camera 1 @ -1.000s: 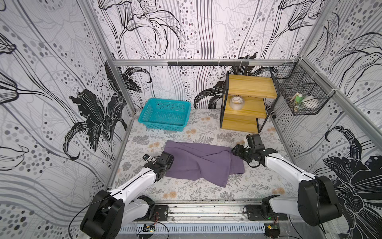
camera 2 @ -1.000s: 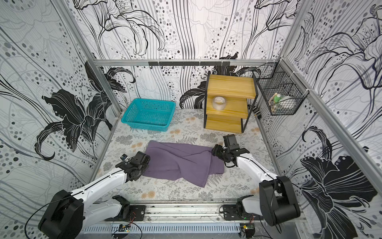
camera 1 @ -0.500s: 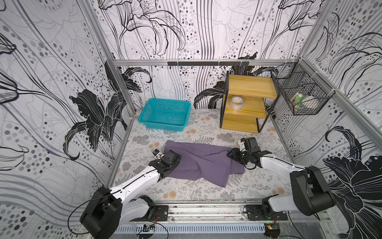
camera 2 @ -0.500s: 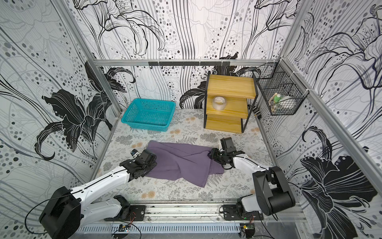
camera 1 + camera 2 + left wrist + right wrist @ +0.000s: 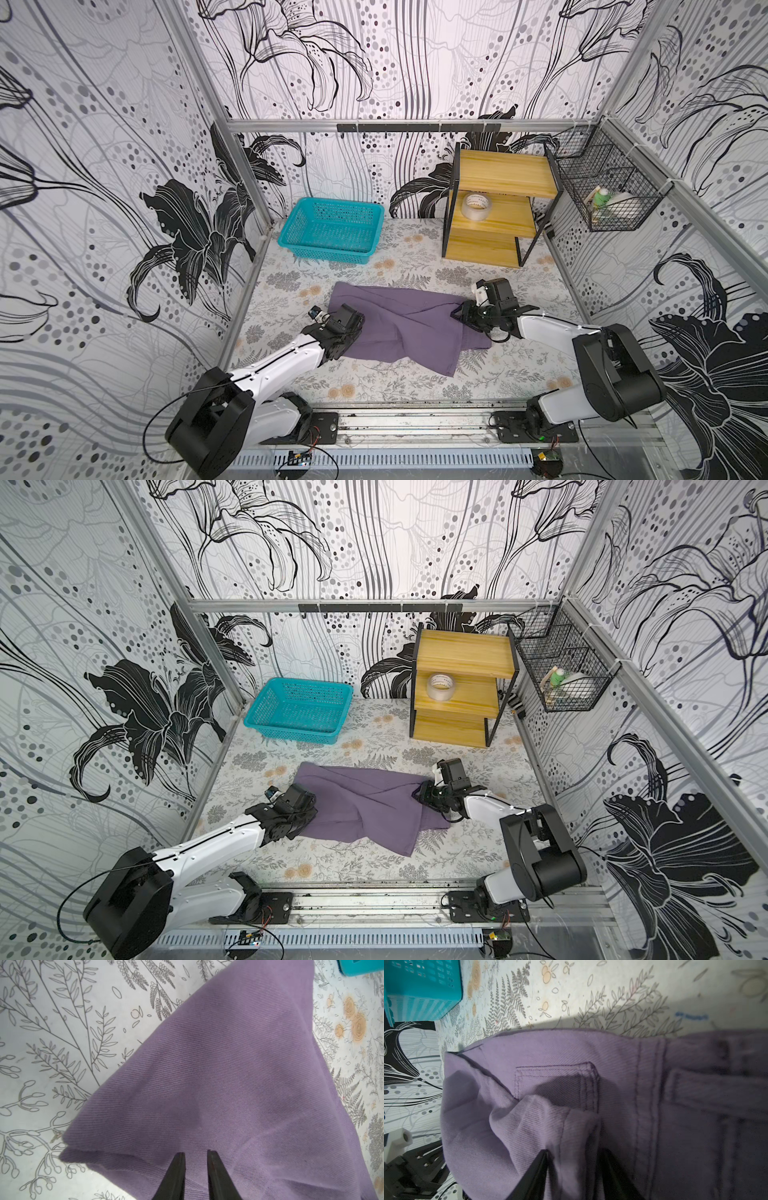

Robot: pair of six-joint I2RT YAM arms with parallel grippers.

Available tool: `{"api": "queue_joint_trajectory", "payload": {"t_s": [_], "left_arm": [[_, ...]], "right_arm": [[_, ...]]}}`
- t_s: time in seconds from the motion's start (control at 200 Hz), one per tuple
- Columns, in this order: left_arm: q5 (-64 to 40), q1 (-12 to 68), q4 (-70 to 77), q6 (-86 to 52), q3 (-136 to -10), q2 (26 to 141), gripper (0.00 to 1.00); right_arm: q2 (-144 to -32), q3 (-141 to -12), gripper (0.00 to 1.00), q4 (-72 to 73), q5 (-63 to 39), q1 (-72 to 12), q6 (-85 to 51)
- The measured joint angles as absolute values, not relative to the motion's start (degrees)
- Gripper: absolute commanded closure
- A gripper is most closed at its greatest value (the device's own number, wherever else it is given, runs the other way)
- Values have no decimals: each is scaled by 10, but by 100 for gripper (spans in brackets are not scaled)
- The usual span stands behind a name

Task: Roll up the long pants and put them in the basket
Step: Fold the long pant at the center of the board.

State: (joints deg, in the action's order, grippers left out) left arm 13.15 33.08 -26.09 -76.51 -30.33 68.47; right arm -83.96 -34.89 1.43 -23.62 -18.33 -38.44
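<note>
Both have narrowed: right gripper straddles a fold of the dusky purple fabric long pants; left gripper nearly shut, hold unclear; rolling unstarted.

pants lie crumpled mid-worktop, one corner trailing toward the front edge. left gripper sits on their left end, right gripper on their right end. basket back-left corner, shelf back-right.

Bright, even top views; dim, blurry shadow in right wrist view.
</note>
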Motion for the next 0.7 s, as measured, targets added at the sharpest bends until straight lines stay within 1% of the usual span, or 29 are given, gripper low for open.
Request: {"api": "queue_joint_trajectory", "payload": {"t_s": [0.095,0.17,0.3,0.355,0.521,0.696], "left_arm": [[129,331,-258,-769,-299,685,77],[129,331,-256,-772,-299,685,77],[131,331,-256,-777,-299,685,81],[131,331,-256,-780,-299,686,83],[134,331,-251,-787,-292,698,88],[135,331,-238,-792,-285,712,90]], "right_arm": [[-839,-347,71,20,-237,-184,-384],[-834,-346,78,20,-235,-184,-388],[-812,-351,95,-4,-211,-184,-379],[-806,-358,100,-23,-194,-185,-375],[-781,-387,100,-75,-156,-187,-359],[-775,-434,100,-129,-124,-187,-338]]}}
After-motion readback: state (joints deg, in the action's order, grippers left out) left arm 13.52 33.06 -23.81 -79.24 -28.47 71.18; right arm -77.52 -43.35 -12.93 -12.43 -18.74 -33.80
